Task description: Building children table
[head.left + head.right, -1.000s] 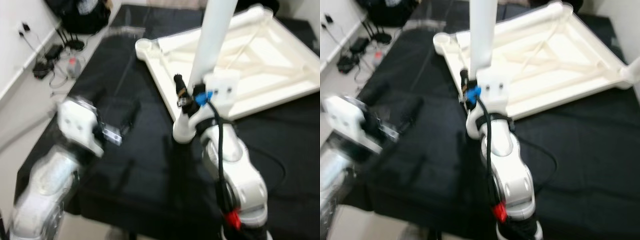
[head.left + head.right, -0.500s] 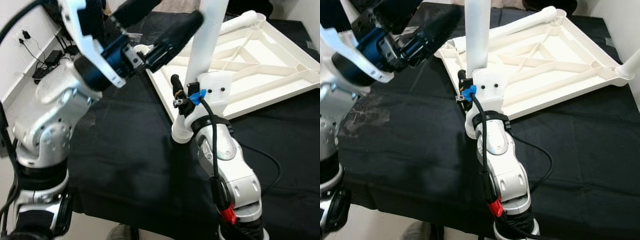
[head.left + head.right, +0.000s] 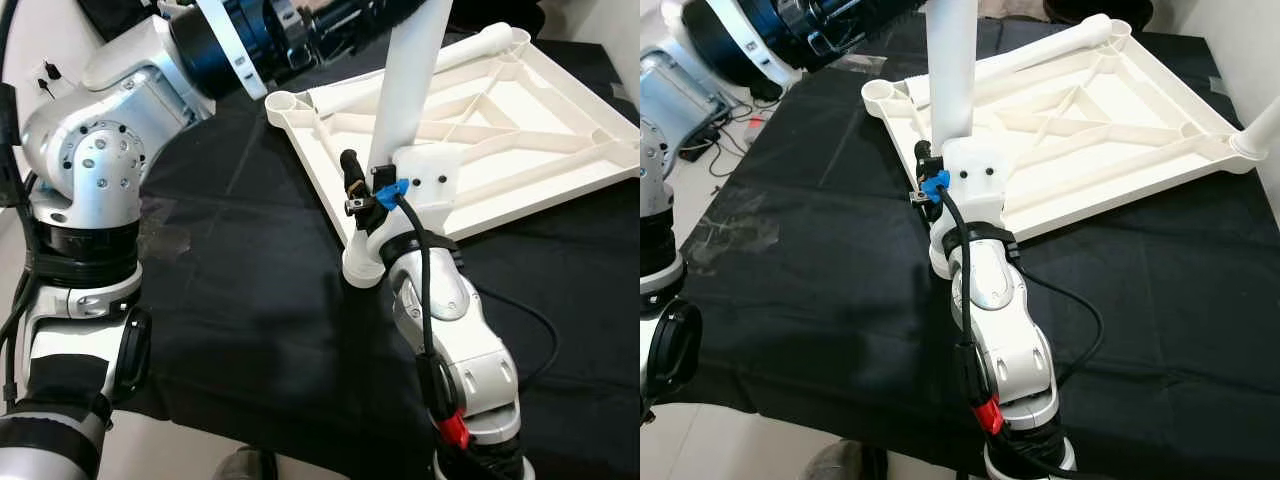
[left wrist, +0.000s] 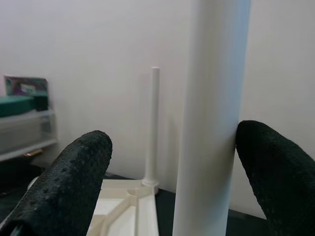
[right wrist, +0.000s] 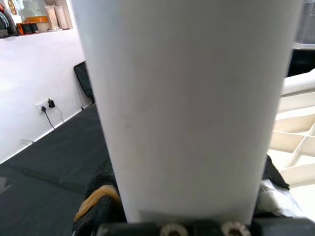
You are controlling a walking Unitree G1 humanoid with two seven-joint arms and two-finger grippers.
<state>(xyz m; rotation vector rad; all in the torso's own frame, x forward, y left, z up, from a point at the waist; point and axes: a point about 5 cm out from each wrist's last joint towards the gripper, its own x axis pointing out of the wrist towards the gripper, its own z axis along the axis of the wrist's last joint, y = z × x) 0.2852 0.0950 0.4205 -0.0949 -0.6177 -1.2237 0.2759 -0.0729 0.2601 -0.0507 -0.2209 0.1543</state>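
Standing upright near the middle of the black cloth (image 3: 820,300), a smooth white cylindrical table leg (image 3: 952,70) is clamped low down by the right gripper (image 3: 368,205), its black fingers closed on either side of the tube; in the right wrist view the leg (image 5: 192,108) spans almost the whole width, matte and featureless, with a black finger (image 5: 101,196) showing at its edge. The leg's flared foot (image 3: 362,268) is at the near corner of the tabletop.

Higher up, the left gripper (image 3: 345,20) reaches in from the far left. In the left wrist view its two stippled, rubbery black fingers (image 4: 69,182) stand apart with the leg (image 4: 211,118) between them; the far-side pad touches the tube while the other stands clear of it.

Beyond and to the right lies the overturned white plastic tabletop (image 3: 1110,130), a square tray of moulded ribs crossing diagonally, with round sockets at its corners; the left corner socket (image 3: 283,101) is open. Another white leg (image 3: 1262,125) stands in the right corner. The cloth is wrinkled and dull, draped over its near edge, with a broad bare stretch on the near left. Off the far-left edge, cables and a plug (image 3: 48,70) lie by the white wall.
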